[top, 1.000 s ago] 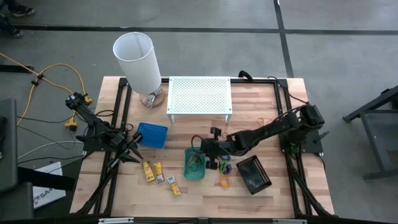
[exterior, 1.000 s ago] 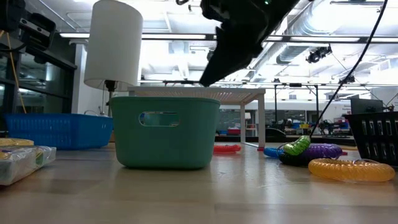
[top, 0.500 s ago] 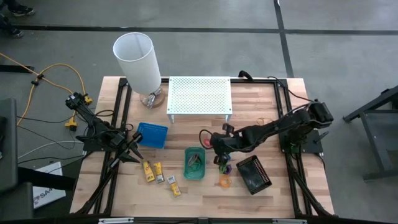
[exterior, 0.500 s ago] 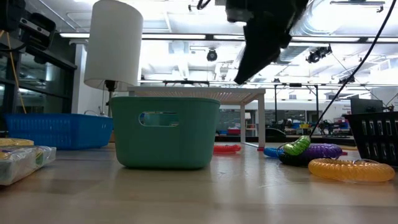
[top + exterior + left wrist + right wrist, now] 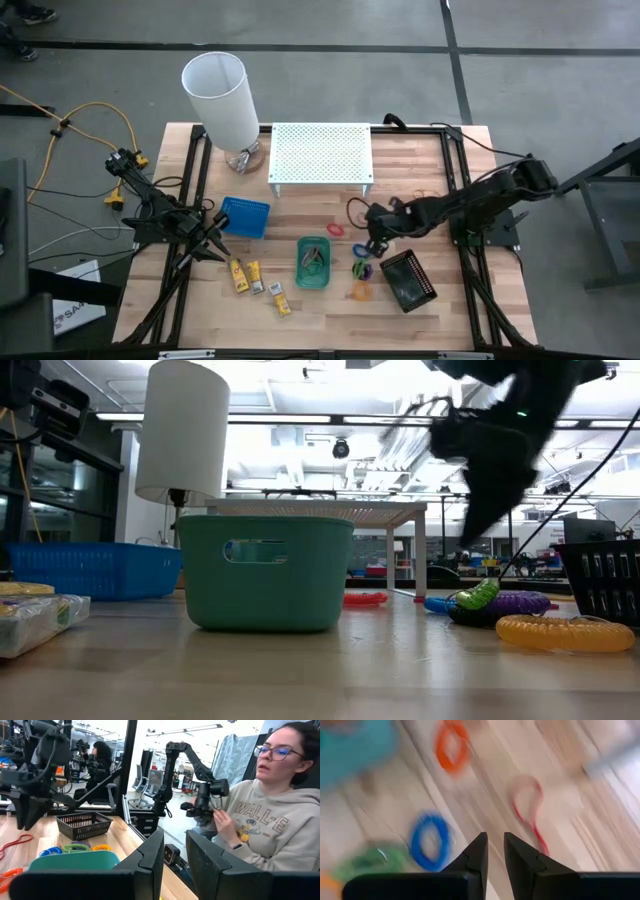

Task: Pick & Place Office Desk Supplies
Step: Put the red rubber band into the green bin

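While sorting is underway, items lie as follows.
Teal plastic bin (image 5: 313, 262): centre of the wooden table (image 5: 440, 310), within both arms' reach; a dark clip inside.
Black mesh basket (image 5: 408, 279): right of the bin.
Coloured rings (image 5: 361, 268): loose between bin and basket, unsorted.
Right gripper (image 5: 375, 243): above the rings, fingers (image 5: 478, 851) narrowly parted, empty.
Left gripper (image 5: 218, 243): parked near the blue tray (image 5: 244, 216), fingers slightly apart, empty.

Bright overhead ceiling lights, glare in low view, right wrist view motion-blurred, soft shadows
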`<state>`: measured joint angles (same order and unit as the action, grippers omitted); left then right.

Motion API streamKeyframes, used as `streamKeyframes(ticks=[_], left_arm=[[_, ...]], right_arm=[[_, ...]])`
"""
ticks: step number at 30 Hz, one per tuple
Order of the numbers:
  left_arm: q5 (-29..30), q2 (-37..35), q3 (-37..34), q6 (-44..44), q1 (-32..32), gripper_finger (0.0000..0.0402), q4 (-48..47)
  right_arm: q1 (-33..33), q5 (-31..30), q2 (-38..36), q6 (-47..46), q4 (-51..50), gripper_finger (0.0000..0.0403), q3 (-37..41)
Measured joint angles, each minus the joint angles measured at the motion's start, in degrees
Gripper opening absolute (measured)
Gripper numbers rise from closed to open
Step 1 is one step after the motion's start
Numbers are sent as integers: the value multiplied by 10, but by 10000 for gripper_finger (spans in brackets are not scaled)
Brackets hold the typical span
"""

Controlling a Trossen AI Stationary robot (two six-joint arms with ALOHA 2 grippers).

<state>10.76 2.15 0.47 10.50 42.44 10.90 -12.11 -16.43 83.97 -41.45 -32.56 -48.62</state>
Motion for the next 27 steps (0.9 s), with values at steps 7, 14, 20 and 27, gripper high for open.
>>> streamKeyframes(ticks=[7, 14, 20, 27], left_arm=[[0, 0, 0, 0, 0, 79, -1], [0, 0, 0, 0, 0, 79, -1], [0, 0, 0, 0, 0, 79, -1], [0, 0, 0, 0, 0, 79, -1]], right_arm=[[20, 34, -2, -89, -64, 50, 24], [20, 30, -1, -94, -97, 50, 26], [20, 31, -1, -26, -105, 50, 26], [20, 46, -1, 44, -104, 50, 26]])
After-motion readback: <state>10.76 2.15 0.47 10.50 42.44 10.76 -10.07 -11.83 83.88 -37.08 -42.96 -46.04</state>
